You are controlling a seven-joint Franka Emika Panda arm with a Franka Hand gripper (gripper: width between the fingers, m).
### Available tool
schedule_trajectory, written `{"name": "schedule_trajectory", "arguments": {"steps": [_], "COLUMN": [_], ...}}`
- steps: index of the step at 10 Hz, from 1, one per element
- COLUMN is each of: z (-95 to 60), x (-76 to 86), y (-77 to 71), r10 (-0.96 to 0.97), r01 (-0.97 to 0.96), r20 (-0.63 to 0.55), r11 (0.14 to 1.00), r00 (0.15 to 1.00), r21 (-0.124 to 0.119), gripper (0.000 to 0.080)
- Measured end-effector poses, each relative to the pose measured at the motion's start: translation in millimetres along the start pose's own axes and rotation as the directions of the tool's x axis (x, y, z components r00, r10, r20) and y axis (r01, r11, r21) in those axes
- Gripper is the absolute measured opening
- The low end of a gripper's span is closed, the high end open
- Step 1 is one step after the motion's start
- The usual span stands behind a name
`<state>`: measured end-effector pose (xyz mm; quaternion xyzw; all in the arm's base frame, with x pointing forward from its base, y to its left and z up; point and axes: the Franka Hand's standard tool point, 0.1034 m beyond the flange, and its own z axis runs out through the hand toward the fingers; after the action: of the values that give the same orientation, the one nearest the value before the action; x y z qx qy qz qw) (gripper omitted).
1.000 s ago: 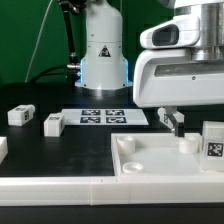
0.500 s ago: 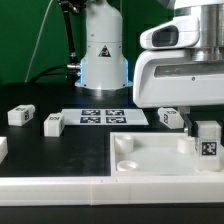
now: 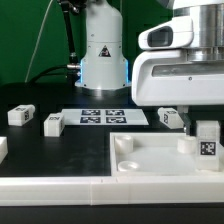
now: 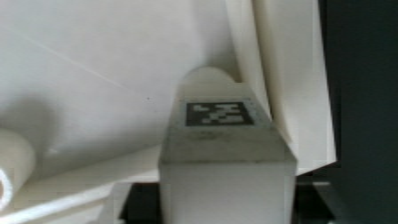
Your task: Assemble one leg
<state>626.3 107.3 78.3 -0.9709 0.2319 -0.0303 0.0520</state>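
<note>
The gripper (image 3: pixel 190 122) fingertips sit on either side of the leg (image 3: pixel 207 140); beside the leg, the panel (image 3: pixel 150 158) runs off the exterior view's right edge

The black table (image 3: pixel 60 160) is carrying the parts, and a white rail (image 3: pixel 60 187) is running along its edge at the bottom of the exterior frame. Two loose legs are lying on it at mid-left, one leg (image 3: pixel 20 115) near the frame's left edge and a second leg (image 3: pixel 53 123) just beside it. The marker board (image 3: pixel 103 117) is lying flat at centre, and the large white panel (image 3: pixel 150 160) is occupying the lower right.
</note>
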Motion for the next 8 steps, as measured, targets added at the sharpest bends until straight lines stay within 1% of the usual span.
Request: {"name": "schedule_trajectory", "arguments": {"steps": [1,3,5,6,7,8], "z": [0.6,1.2,1.6,1.5,1.5,1.6], "x": [-1.3,-1.6,-2.3,-3.7,-5.3,-6.7], "y": [-1.9,-2.8,-1.8,-2.2,-3.1,-3.5], "r10": [0.119,0.313,0.537,0.625,0.715,0.802], "r01": [-0.119,-0.313,-0.537,-0.625,-0.715,-0.802], "r20": [-0.003,-0.018,-0.005,-0.005,-0.003,0.004], "r11": [0.993,0.95,0.844,0.781,0.699,0.597], "r00": [0.993,0.95,0.844,0.781,0.699,0.597], "r21": [0.004,0.016,0.023,0.021,0.019,0.02], "gripper": [0.029,0.0291,0.0291,0.0292,0.0292,0.0293]}}
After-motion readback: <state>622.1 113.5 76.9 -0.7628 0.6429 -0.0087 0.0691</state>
